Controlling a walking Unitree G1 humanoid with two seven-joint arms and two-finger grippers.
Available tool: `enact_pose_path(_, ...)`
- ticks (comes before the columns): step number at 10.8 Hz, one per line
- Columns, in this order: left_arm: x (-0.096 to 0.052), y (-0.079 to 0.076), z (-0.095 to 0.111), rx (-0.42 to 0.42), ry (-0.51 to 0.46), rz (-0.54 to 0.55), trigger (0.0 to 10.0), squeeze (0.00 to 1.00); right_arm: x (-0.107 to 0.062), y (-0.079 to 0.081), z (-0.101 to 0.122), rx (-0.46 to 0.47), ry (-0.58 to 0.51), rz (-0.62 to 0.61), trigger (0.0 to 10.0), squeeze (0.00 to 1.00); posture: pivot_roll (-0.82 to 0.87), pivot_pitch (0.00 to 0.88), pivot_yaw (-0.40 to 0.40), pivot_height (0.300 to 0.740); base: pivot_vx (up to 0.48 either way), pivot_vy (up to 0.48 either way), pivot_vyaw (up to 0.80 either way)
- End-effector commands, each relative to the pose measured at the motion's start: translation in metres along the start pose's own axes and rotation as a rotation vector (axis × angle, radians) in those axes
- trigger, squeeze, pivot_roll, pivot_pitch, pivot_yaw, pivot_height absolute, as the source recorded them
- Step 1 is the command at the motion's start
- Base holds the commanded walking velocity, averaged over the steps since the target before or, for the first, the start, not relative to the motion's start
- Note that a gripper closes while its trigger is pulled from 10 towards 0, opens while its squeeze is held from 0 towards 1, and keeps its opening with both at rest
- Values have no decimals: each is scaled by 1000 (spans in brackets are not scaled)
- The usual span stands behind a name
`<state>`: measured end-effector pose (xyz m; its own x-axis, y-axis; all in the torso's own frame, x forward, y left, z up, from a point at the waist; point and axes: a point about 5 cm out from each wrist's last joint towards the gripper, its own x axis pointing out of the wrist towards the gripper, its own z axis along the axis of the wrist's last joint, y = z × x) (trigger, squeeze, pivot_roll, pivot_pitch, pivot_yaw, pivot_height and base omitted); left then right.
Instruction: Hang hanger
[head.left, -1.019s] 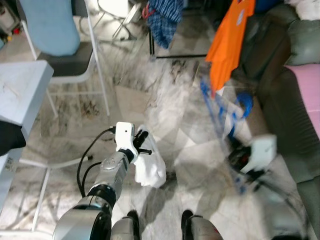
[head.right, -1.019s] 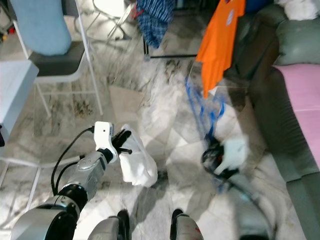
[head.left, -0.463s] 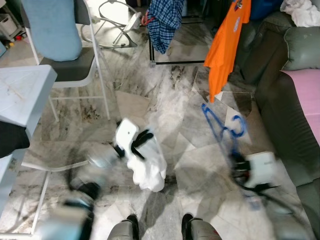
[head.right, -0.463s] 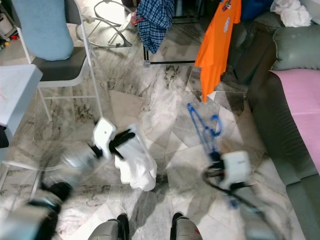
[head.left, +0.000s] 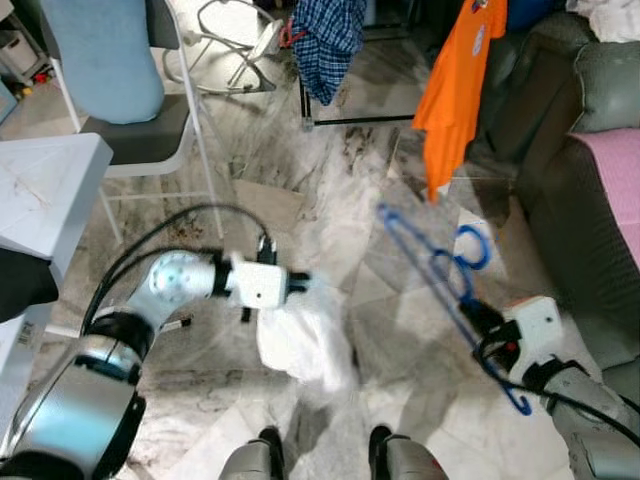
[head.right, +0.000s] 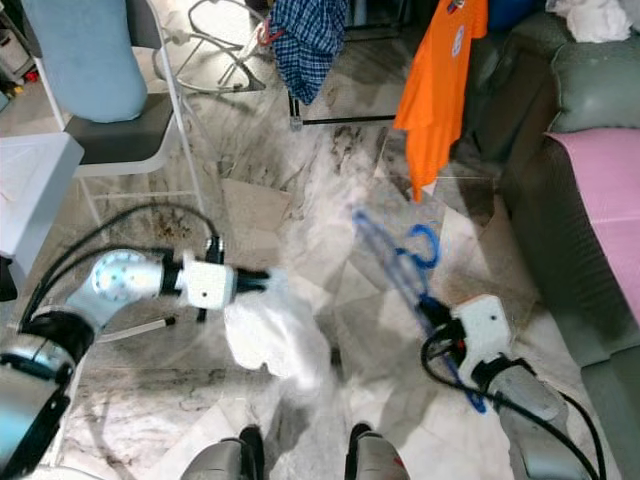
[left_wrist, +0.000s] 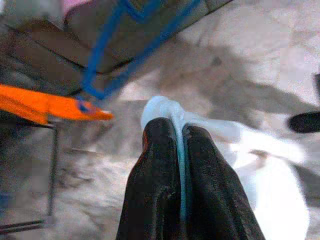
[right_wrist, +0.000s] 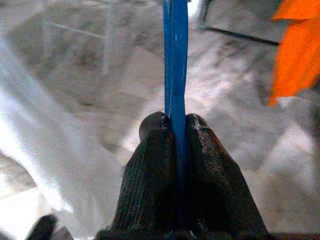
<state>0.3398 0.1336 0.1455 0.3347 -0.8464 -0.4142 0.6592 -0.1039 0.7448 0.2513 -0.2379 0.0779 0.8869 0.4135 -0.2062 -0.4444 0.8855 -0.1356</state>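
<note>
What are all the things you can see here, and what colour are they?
Hanger: one, blue, in right hand.
Cloth: one, white, hanging from left hand.
Shirt: one, orange, hanging ahead.
Checked shirt: one, blue, hanging farther back.
Chair: one, white frame, blue back, on the left.
Sofa: one, dark, on the right.
Floor: grey marble.
Left hand: black fingers.
Right hand: black fingers.

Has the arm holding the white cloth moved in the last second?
Yes. The left gripper with the white cloth has swung toward the blue hanger.
</note>
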Motion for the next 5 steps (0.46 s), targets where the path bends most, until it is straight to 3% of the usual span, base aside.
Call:
enact_pose_path(1,-5,3,-1,66,25,6,10000,0,-2,10,3,2,2,103,10000,0,-210,266,112,740,0,0,0)
enact_pose_path(2,-6,6,-2,113,42,40,10000,0,-11,17,8,20,17,218,10000,0,-207,272,111,740,0,0,0)
enact_pose_path(5,-9,11,-4,172,76,81,10000,0,-37,13,13,15,97,353,10000,0,-210,280,118,740,0,0,0)
